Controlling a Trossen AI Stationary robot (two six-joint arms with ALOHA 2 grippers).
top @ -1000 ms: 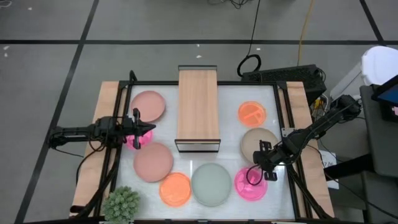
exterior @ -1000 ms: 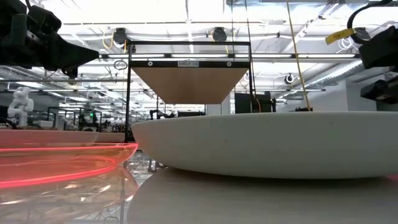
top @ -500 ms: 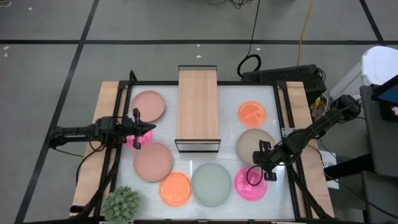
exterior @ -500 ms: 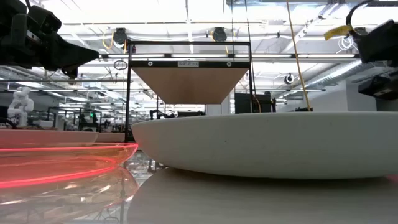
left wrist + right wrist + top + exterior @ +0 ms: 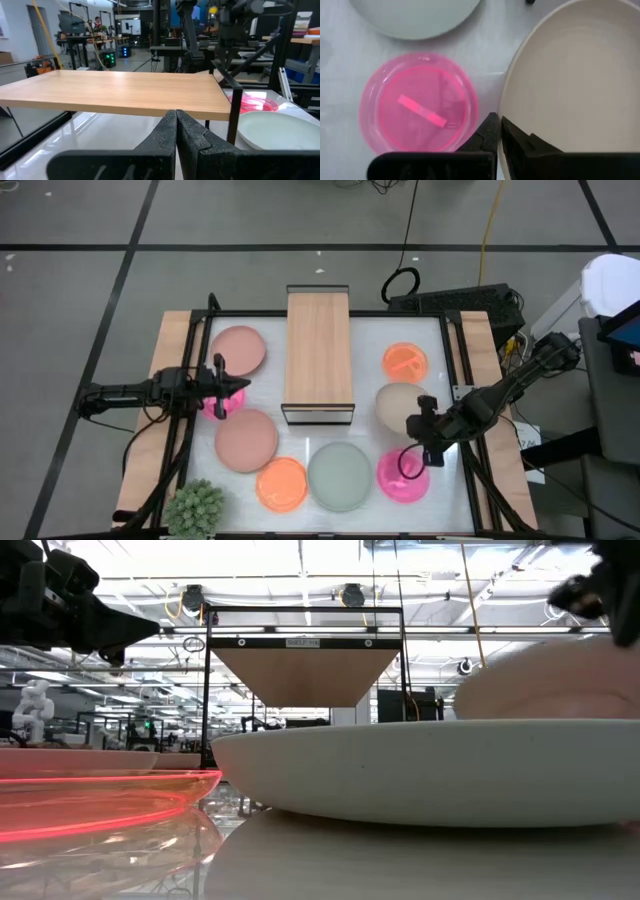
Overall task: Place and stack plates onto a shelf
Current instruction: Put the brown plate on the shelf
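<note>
Note the change on the right side. A second ago the right gripper stood partly open at the near rim of the beige plate; it has since closed fully on that rim. In the right wrist view you can see both fingers pinched together with the plate edge between them. The plate has also shifted toward the shelf in the high view, and in the low view its underside now shows raised and tilted above the green plate, where a second ago nothing showed. Treat this as grasp made and lift begun.

The shelf board carries no plates yet, so you should read the task as at its first placement. The beige plate hangs beside the shelf's near right corner, not over the board.

The left gripper has not moved. It waits over the small pink plate at the left of the shelf, fingers pressed shut on nothing.

The other plates lie flat on the table: two dusty pink, two orange, the green one, and the hot pink plate directly beside the right gripper.

Expect a rim pinch to let a wide plate sag; watch for clearance over the shelf frame.
</note>
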